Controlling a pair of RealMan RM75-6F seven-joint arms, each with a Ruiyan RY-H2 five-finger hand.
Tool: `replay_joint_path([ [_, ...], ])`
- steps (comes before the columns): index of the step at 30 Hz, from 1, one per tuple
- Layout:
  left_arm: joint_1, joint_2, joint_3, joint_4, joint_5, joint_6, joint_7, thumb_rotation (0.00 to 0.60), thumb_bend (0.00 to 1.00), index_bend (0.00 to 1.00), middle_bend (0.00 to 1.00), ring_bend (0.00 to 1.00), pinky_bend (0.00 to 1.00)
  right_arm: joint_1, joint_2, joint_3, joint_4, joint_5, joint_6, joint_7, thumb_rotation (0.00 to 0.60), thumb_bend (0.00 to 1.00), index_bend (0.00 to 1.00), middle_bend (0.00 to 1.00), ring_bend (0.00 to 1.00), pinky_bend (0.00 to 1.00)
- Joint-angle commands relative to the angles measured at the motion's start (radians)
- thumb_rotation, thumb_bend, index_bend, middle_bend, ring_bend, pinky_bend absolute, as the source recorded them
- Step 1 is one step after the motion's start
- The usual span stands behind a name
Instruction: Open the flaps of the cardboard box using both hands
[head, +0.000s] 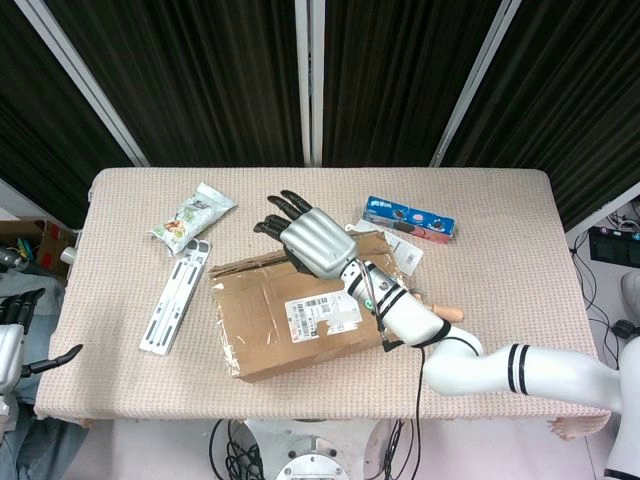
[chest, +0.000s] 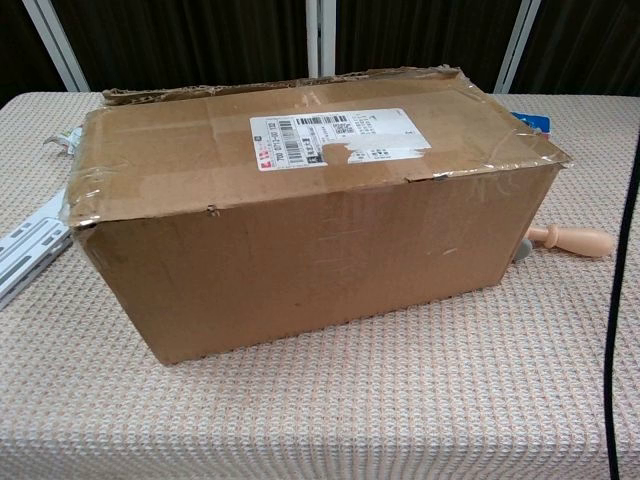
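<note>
The cardboard box (head: 290, 315) sat near the middle of the table (head: 500, 300), toward the front edge, its flaps lying down flat. A white shipping label (chest: 335, 135) w/ barcodes was stuck on the top; the print was too small to read. Clear tape ran along the box's left top edge, crinkled.

The right hand (head: 310, 238) hovered over the box's back edge, palm down, fingers (head: 282, 212) partly curled and pointing toward the table's back-left, holding nothing. Whether it touched the cardboard couldn't be told. The right arm crossed from the front-right corner over the box's right end, hiding part of it. The left hand (head: 20, 335) showed only at the frame's far left, off the table's left edge; it was open, the thumb stretched out toward the table.

Other items: a blue cookie pkg (head: 410, 218), Oreo-like but wording unreadable, lay toward the back-right of the box, w/ a white paper slip beside it. A green-and-white snack bag (head: 192, 215) lay near the back-left corner. A long white bracket (head: 175, 300) lay left of the box, apart from it. A wooden handle (chest: 570, 240) stuck out just beside the box's right end. A black cable (chest: 622, 300) hung at the chest view's right edge.
</note>
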Motion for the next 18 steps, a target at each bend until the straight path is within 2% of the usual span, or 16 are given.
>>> replay_joint_path([
  [1, 0.001, 0.001, -0.001, 0.001, -0.005, -0.001, 0.0, 0.238, 0.0, 0.1, 0.12, 0.11, 0.21, 0.042, 0.076, -0.042, -0.036, 0.122, -0.132, 0.063, 0.6, 0.88, 0.26, 0.26, 0.0, 0.0],
  [5, 0.005, 0.003, 0.002, 0.004, -0.014, -0.008, -0.007, 0.241, 0.0, 0.1, 0.12, 0.11, 0.21, 0.086, 0.071, -0.07, -0.022, 0.177, -0.169, 0.078, 0.6, 0.91, 0.23, 0.25, 0.0, 0.0],
  [18, 0.009, 0.007, 0.002, 0.024, -0.02, -0.014, -0.035, 0.239, 0.0, 0.1, 0.12, 0.11, 0.21, 0.178, 0.055, -0.161, -0.001, 0.262, -0.163, 0.076, 0.6, 0.93, 0.21, 0.26, 0.0, 0.0],
])
